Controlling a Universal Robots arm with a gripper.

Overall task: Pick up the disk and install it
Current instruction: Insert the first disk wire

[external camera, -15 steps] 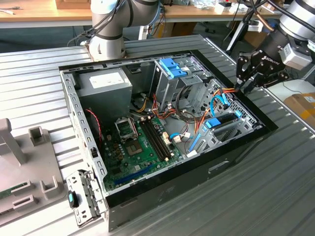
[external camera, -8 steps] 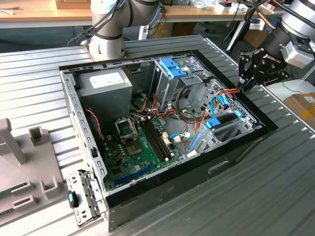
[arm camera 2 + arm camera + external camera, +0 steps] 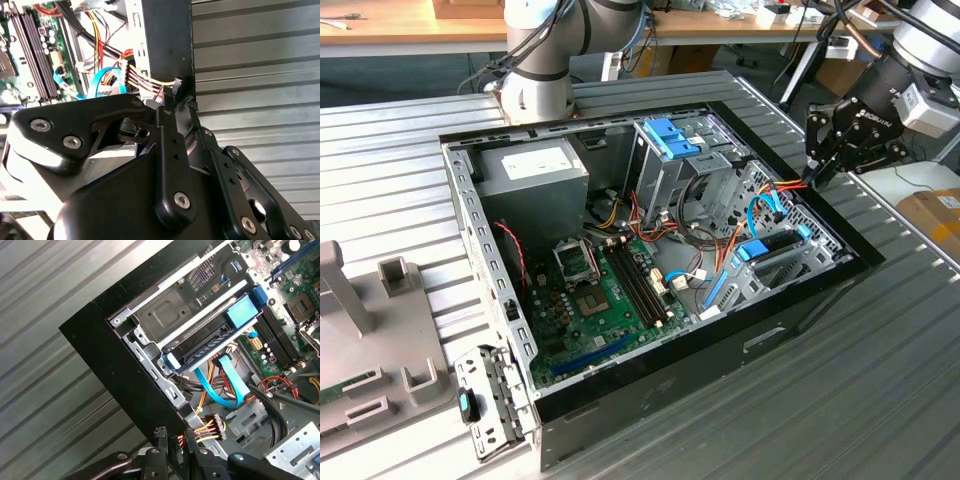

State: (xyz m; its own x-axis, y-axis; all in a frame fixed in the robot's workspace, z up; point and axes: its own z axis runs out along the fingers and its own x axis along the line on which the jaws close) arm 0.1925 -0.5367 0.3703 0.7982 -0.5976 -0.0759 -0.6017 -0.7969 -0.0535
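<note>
Black gripper (image 3: pixel 177 102), fingers (image 3: pixel 167 135) open or shut unclear, is close to small black wired plug (image 3: pixel 176 86) at black computer case (image 3: pixel 100 340) rim; blue-railed dark flat disk (image 3: pixel 215 337) sits inside that case, well apart from them

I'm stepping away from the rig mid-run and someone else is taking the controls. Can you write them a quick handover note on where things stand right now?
End effector: at the computer case's wall on the exterior view's right, close to a connector with coloured wires. Open or shut cannot be told.
Disk: lying in its bay inside the case, blue rails along its sides, apart from the end effector. Thin blue cables hang just beside it.
Done: the disk is in the bay.
Left: unconfirmed whether the disk is fully seated or cabled.
</note>
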